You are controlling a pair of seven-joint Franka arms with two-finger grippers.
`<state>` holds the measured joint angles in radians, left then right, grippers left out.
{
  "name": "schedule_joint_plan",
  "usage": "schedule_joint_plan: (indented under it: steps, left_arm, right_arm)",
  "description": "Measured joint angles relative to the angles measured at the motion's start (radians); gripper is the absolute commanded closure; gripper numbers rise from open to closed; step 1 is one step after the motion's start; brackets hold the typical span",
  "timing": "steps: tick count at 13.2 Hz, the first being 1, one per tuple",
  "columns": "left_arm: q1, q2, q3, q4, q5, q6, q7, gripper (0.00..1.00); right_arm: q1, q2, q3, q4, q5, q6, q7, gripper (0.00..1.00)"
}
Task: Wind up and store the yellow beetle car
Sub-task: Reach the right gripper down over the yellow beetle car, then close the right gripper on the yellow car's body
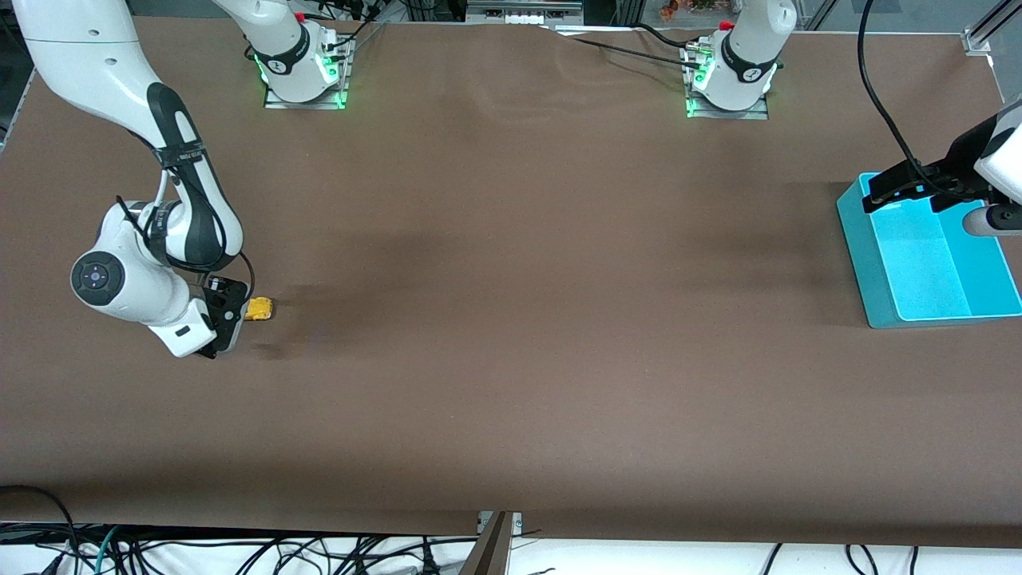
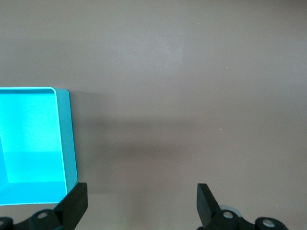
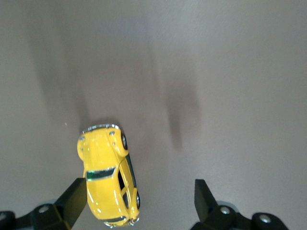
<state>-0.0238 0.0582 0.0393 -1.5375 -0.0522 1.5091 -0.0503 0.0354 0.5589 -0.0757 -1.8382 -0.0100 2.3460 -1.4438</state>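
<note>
Early stage of the task, as judged from the layout. The car (image 1: 259,308) sits on the brown table (image 1: 511,319) toward the right arm's end, well apart from the bin (image 1: 886,295), which stands at the left arm's end and looks empty.

The right gripper (image 1: 227,315) hangs low over the table just beside the car. In the right wrist view the car (image 3: 109,175) lies between the spread fingers (image 3: 72,201), close against one of them and clear of the other; the jaws stand apart and grasp nothing. Whether that finger actually touches the car's side cannot be told.

The left gripper (image 1: 910,192) waits over the bin's edge farthest from the front camera. In the left wrist view its fingers (image 2: 76,203) are likewise spread and hold nothing, with a corner of the bin (image 2: 67,143) below.

Nothing shows that the car is wound, and it is not stored. What remains appears to be the whole job: closing on the car, winding it, carrying it the length of the table and setting it in the bin.
</note>
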Motion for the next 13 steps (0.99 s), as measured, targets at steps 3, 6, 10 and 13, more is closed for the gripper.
schedule_joint_plan:
  steps: [3, 6, 10, 13]
  left_arm:
    - [0.0, 0.0, 0.0, 0.0, 0.0, 0.0, 0.0, 0.0]
    - [0.0, 0.0, 0.0, 0.0, 0.0, 0.0, 0.0, 0.0]
    - [0.0, 0.0, 0.0, 0.0, 0.0, -0.001, 0.0, 0.0]
    - [0.0, 0.0, 0.0, 0.0, 0.0, -0.001, 0.0, 0.0]
  right_arm:
    - [-0.022, -0.002, -0.001, -0.046, 0.0, 0.058, -0.048, 0.01]
    - [-0.022, -0.008, -0.001, -0.088, 0.0, 0.088, -0.051, 0.01]
    - [-0.022, -0.037, 0.0, -0.138, 0.0, 0.114, -0.056, 0.23]
    - [-0.022, -0.062, 0.0, -0.162, 0.0, 0.119, -0.065, 0.59]
